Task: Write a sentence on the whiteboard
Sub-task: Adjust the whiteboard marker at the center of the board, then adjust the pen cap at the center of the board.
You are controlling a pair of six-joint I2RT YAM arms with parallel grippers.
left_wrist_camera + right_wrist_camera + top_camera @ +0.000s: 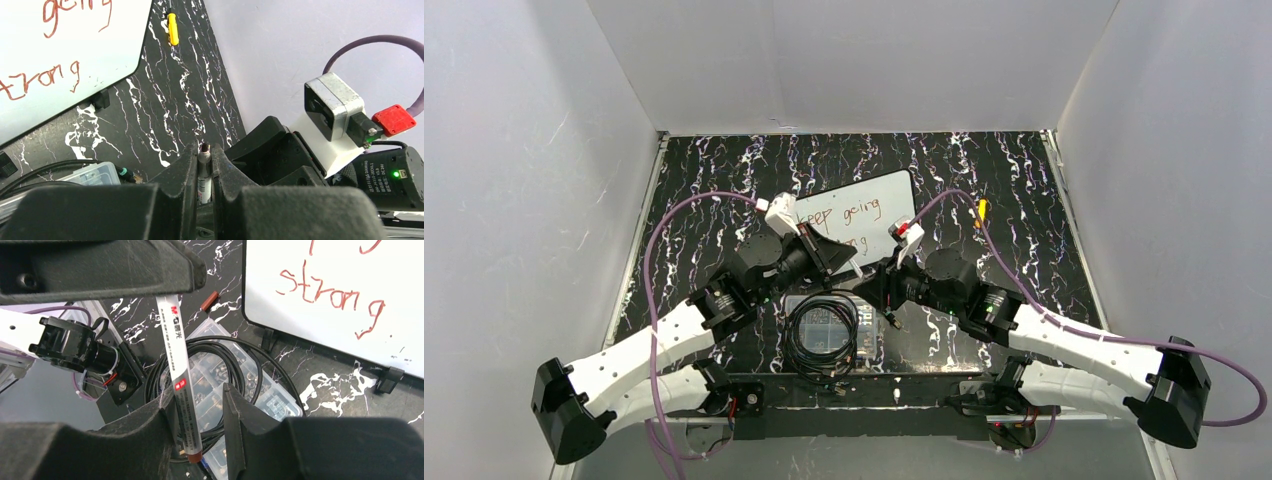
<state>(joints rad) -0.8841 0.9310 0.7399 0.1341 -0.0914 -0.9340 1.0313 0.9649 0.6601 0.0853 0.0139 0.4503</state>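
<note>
The whiteboard [886, 200] lies at the table's middle, with the sentence [839, 213] in reddish-brown marker. "Strong" shows in the right wrist view [330, 292] and, under "going", in the left wrist view [40, 82]. My left gripper [834, 258] [204, 147] is shut on a grey-white marker [203, 172] in front of the board. The marker [177, 360] slants down so that its reddish end lies between the fingers of my right gripper [197, 394] [874, 283]. That gripper is open, with a gap on the marker's right side.
A clear plastic box [864, 350] [270, 405] with coiled black cable [824, 330] sits just in front of the board. A reddish-brown cap [209, 299] lies beside the board. A small yellow object [981, 210] [172, 27] lies right of the board. White walls enclose the table.
</note>
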